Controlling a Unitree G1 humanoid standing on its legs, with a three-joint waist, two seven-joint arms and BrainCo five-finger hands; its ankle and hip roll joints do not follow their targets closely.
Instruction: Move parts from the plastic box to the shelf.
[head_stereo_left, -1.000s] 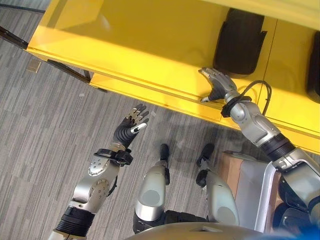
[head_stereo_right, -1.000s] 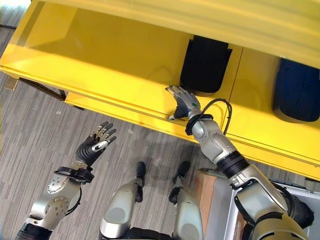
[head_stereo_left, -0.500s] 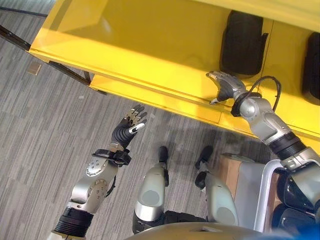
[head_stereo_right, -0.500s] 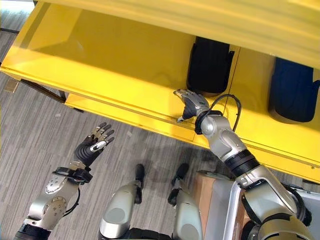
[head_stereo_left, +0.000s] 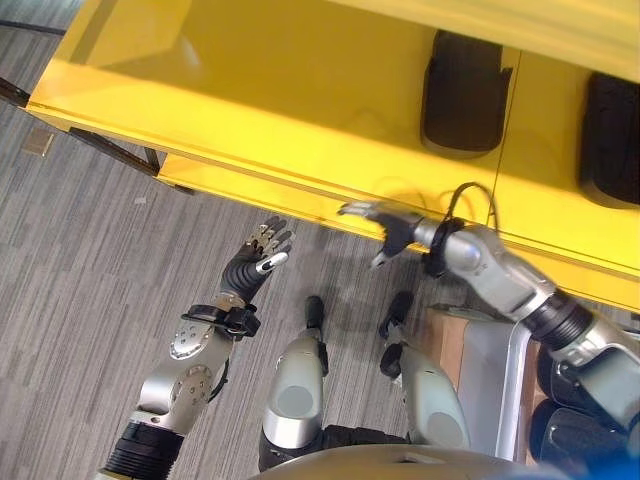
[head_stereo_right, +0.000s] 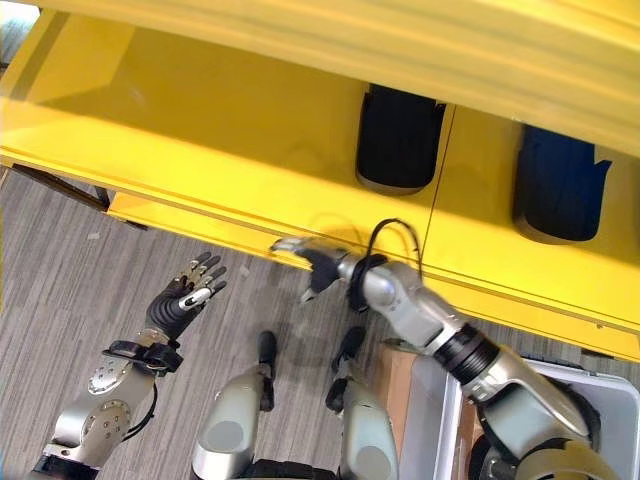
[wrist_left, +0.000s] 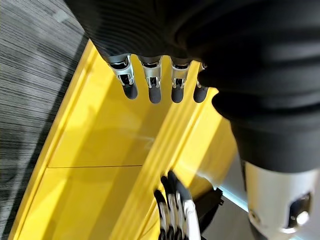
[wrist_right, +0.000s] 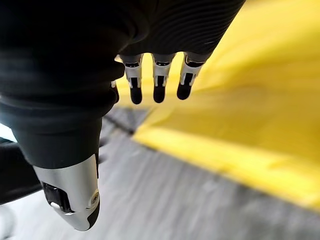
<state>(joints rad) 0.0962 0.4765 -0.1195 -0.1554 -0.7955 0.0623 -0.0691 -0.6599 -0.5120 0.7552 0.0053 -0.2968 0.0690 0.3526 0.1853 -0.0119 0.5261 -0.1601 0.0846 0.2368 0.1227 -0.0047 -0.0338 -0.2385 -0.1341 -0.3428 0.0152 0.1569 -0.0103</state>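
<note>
Left eye view, shelf: one yellow shelf (head_stereo_left: 260, 110) spans the top, above grey carpet floor (head_stereo_left: 80, 270).
Left eye view, parts: two dark parts lie on the shelf, one (head_stereo_left: 463, 92) near the middle divider, a second (head_stereo_left: 611, 140) at the right edge, well apart.
Left eye view, right hand: right hand (head_stereo_left: 385, 222) hangs just in front of the shelf's front edge, fingers straight and spread, holding nothing. Half a second ago it lay over the shelf surface near the first part; it has since pulled back off the edge.
Left eye view, left hand: left hand (head_stereo_left: 252, 265) is raised over the floor, fingers relaxed and empty, much as before.
Right eye view, box: one pale plastic box (head_stereo_right: 600, 385) at the lower right corner; its contents cannot be made out.
Right eye view, parts: the same two dark parts, each in its own shelf section.
Left wrist view: straight fingers (wrist_left: 151, 85) point at the yellow shelf front; nothing held.
Right wrist view: straight fingers (wrist_right: 159, 80) over the shelf edge and floor; nothing held.
</note>
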